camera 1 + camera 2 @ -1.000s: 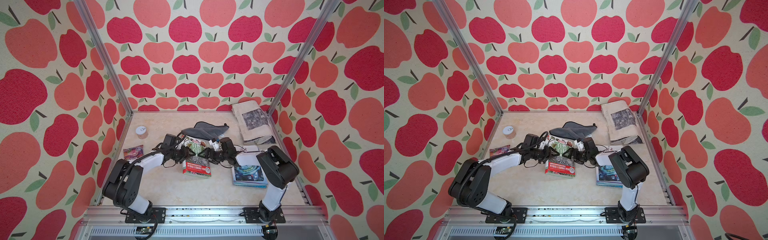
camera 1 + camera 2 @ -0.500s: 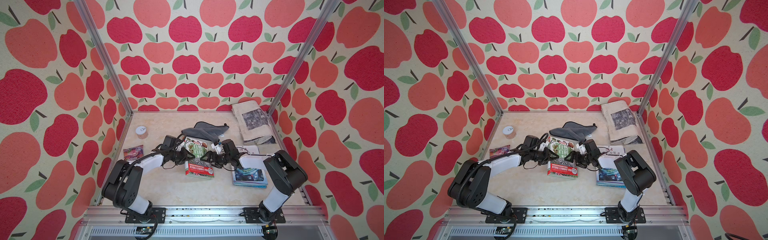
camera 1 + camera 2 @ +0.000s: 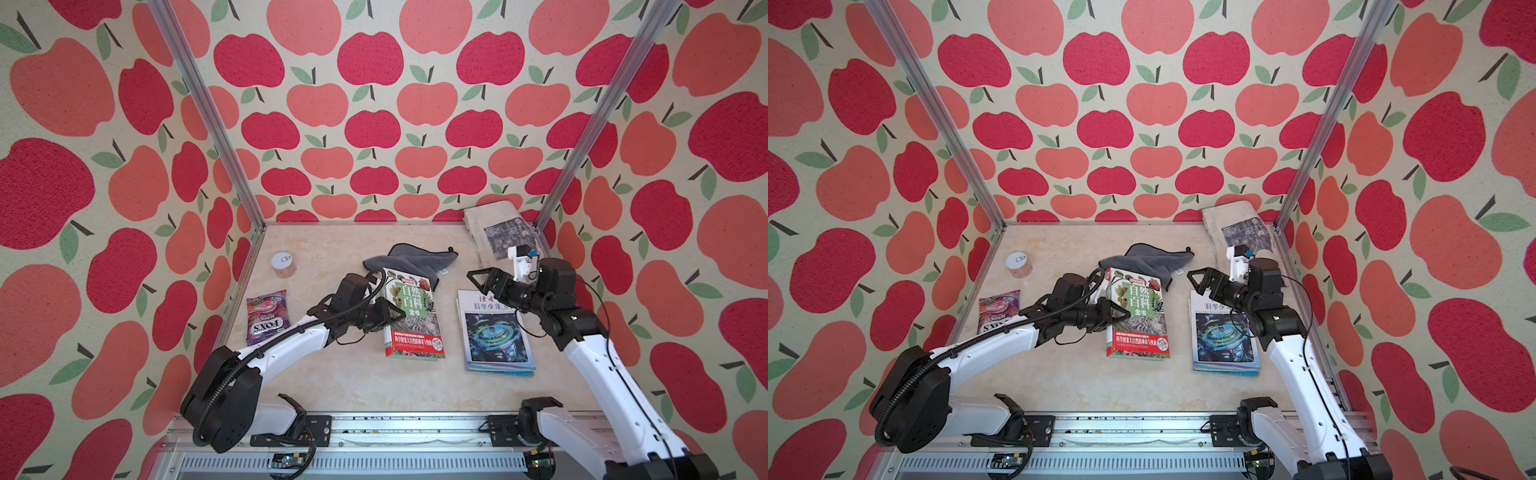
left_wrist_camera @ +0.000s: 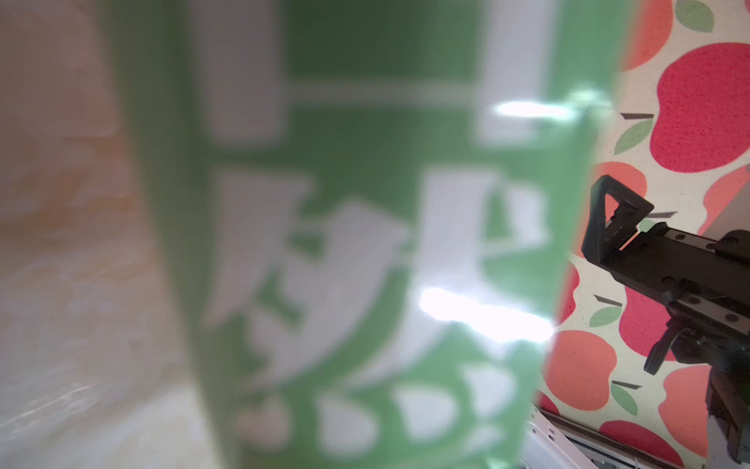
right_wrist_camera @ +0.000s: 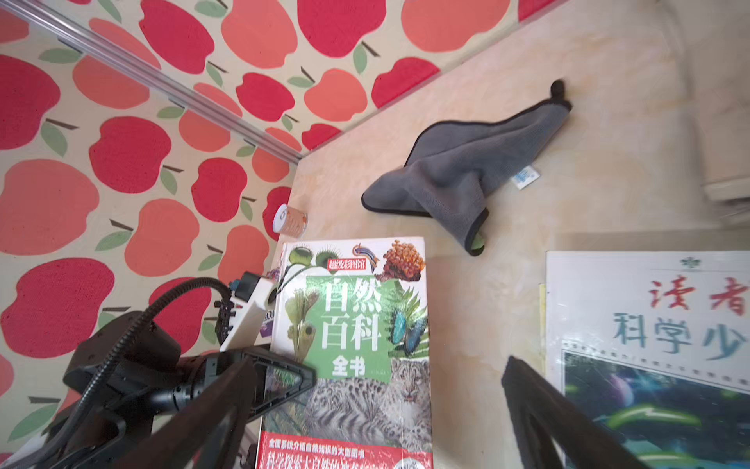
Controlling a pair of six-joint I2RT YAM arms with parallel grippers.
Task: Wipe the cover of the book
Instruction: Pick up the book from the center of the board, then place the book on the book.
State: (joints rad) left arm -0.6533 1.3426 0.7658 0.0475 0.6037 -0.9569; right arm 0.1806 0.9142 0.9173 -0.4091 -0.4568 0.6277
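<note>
The book (image 3: 412,316), a green nature encyclopedia with a red band, lies cover up mid-table in both top views (image 3: 1138,318). My left gripper (image 3: 392,313) is at its spine edge. One finger (image 5: 284,375) lies on the cover, the other is hidden, and the blurred green spine (image 4: 365,243) fills the left wrist view. My right gripper (image 3: 482,282) hangs open above the table to the right of the book, with nothing between its fingers (image 5: 527,398). A crumpled grey cloth (image 3: 411,257) lies just behind the book, untouched.
A magazine stack (image 3: 494,332) lies under my right arm. Folded newspapers (image 3: 496,232) fill the back right corner. A purple candy bag (image 3: 266,318) and a small jar (image 3: 284,264) sit by the left wall. Apple-print walls enclose three sides.
My right gripper has left the book's right edge, pulling back to the right and rising, jaws wide. The left gripper stays at the spine edge. The book has shifted slightly.
</note>
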